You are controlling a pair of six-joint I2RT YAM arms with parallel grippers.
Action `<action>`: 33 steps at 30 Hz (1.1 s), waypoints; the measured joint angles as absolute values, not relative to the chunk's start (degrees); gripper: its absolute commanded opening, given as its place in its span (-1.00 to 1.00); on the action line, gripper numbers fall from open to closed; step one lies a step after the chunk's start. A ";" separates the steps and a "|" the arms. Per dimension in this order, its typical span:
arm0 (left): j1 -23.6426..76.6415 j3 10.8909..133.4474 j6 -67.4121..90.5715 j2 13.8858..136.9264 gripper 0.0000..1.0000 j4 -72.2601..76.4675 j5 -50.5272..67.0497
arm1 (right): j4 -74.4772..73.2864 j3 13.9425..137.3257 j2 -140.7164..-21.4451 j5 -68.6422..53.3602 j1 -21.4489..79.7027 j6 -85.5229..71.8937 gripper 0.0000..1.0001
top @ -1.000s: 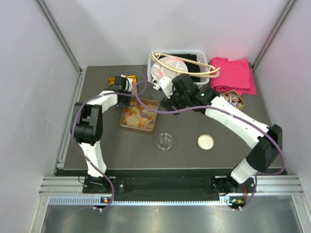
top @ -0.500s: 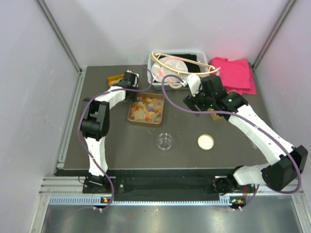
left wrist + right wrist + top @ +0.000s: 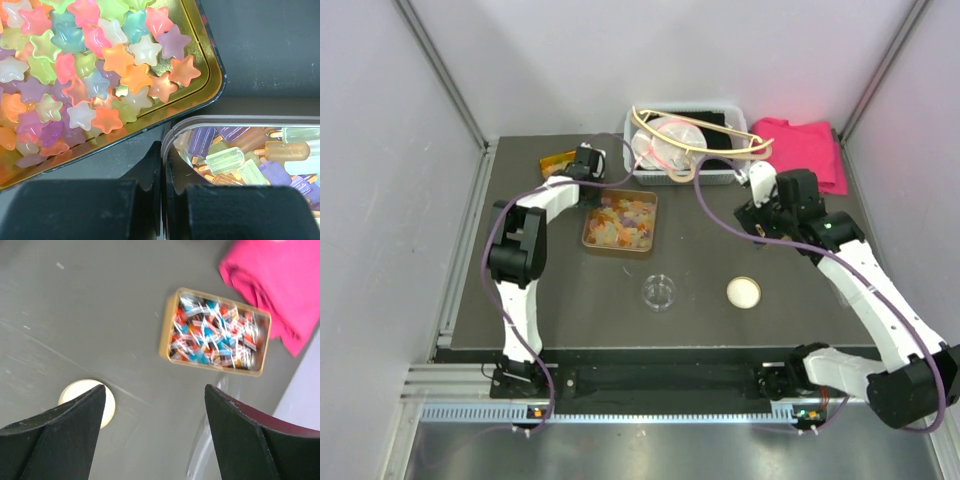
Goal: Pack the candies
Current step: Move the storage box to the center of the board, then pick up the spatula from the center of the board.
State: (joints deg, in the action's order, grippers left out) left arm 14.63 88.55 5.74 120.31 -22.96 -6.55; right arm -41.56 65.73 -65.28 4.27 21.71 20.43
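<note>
The left fingers [image 3: 75, 210] are pressed shut, their seam right at the rounded rim of a second tin [image 3: 240, 120] of lolly-shaped pieces; whether they pinch that rim I cannot tell; the right fingers [image 3: 250, 440] stand wide apart with nothing between them, over bare bench [image 3: 570, 310] between a cream lid [image 3: 82, 400] and a tin of wrapped sweets [image 3: 215, 332]. The candies [image 3: 100, 65] lie heaped in a gold tray [image 3: 210, 65] just beside the left fingers, on their far-left side in the top view; the right fingers are well apart from it, so the left arm is nearer. The pieces are glossy, translucent little stars, probably soft and slippery; the tray is shallow metal with rounded corners, its longer side running across the bench; a small clear dish [image 3: 659, 292] sits near the second tin, toward the arm bases.
</note>
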 measured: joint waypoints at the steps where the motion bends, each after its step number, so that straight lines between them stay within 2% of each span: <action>1: 14.76 88.49 5.61 120.31 -0.55 -22.85 -6.72 | -41.60 64.75 -64.69 4.25 20.32 20.45 0.59; 4: 15.25 88.42 5.39 120.29 -0.35 -22.63 -6.15 | -41.74 62.17 -63.44 3.62 14.59 20.62 0.59; 5: 15.49 88.36 5.34 120.29 -0.15 -22.61 -5.91 | -41.74 61.10 -63.05 3.03 11.88 20.95 0.59; 7: 15.81 88.33 5.13 120.29 -0.02 -22.61 -5.43 | -41.82 58.70 -62.15 2.20 6.26 21.89 0.59; 8: 15.92 88.29 4.97 120.29 0.12 -22.61 -5.10 | -42.02 57.30 -61.60 1.61 3.36 22.46 0.59; 11: 16.08 87.64 4.51 120.27 0.25 -22.57 -4.23 | -42.89 54.19 -60.29 -1.10 -4.49 24.86 0.59; 17: 16.14 86.08 4.10 119.28 0.38 -22.37 -2.42 | -42.85 46.76 -57.39 -4.58 -18.28 31.35 0.59; 25: 16.29 84.09 3.55 117.21 0.62 -22.74 -1.13 | -41.17 38.22 -57.21 -5.85 -22.48 36.23 0.59; 33: 16.38 83.40 2.87 114.59 0.65 -22.98 0.30 | -36.82 37.89 -60.88 -7.94 -26.06 37.56 0.58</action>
State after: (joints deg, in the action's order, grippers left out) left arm 16.38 83.40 2.87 114.59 -22.98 0.30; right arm -36.82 37.89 -60.88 -7.94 -26.06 37.56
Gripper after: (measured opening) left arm 0.823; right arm 0.793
